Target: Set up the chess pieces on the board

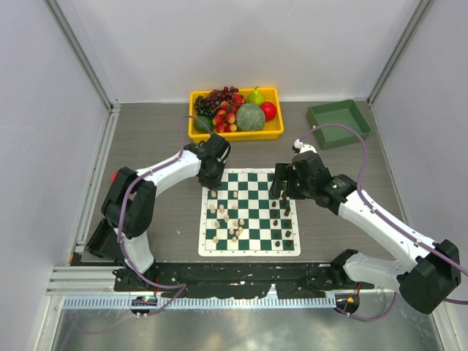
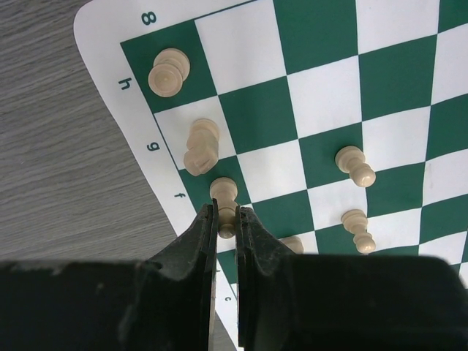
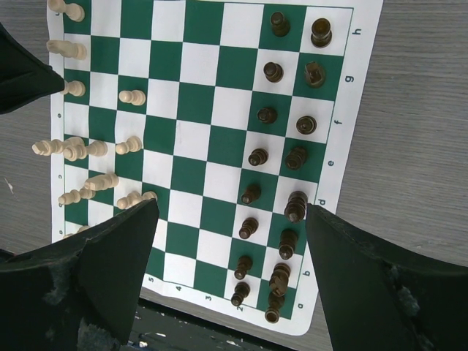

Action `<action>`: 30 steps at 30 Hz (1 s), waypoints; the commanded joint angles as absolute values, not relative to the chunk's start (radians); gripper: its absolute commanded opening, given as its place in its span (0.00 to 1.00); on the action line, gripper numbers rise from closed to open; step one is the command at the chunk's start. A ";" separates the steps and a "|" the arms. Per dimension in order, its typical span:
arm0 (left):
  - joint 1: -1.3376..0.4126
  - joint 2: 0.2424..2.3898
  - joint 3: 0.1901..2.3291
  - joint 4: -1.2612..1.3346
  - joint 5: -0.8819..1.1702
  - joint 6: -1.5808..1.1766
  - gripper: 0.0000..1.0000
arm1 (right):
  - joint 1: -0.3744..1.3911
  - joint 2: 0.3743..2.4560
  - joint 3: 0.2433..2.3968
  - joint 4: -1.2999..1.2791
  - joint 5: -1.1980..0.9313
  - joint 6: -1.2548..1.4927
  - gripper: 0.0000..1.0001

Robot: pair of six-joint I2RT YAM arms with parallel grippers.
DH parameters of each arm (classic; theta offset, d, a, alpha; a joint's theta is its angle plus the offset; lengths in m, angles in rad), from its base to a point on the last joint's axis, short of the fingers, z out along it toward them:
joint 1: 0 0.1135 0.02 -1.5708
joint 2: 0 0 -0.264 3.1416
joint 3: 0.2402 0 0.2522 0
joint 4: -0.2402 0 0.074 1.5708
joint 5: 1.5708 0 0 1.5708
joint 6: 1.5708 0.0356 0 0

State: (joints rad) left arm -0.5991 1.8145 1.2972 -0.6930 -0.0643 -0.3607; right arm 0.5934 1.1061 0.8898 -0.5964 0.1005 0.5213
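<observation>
The green and white board (image 1: 252,221) lies between the arms. Cream chess pieces (image 1: 225,217) stand loosely grouped on its left half, and dark ones (image 1: 287,219) stand in two rows along its right edge. My left gripper (image 1: 213,187) hangs over the board's far left corner. Its jaws (image 2: 227,213) are shut on a cream piece (image 2: 224,191) near the f mark, with other cream pieces (image 2: 202,146) beside it. My right gripper (image 3: 228,212) stands open above the board (image 3: 219,102). The dark rows (image 3: 295,206) lie below it, untouched.
A yellow tray (image 1: 234,136) of fruit sits just beyond the board. A green bin (image 1: 338,124) stands at the back right. Grey table (image 2: 66,168) borders the board's left edge, and the left arm's dark tip (image 3: 22,73) shows over the cream side.
</observation>
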 commanded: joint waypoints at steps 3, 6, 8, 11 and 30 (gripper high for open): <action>-0.598 1.790 1.321 -0.696 -0.081 -0.353 0.17 | 0.592 1.097 0.891 -0.554 0.086 0.520 0.88; -0.598 1.793 1.319 -0.698 -0.084 -0.351 0.19 | 0.591 1.095 0.890 -0.552 0.089 0.522 0.88; -0.600 1.793 1.324 -0.699 -0.078 -0.351 0.22 | 0.591 1.095 0.891 -0.554 0.086 0.522 0.88; -0.598 1.789 1.324 -0.695 -0.071 -0.351 0.27 | 0.591 1.097 0.893 -0.552 0.086 0.522 0.88; -0.604 1.652 1.336 -0.724 -0.058 -0.356 0.53 | 0.592 1.080 0.882 -0.554 0.091 0.522 0.88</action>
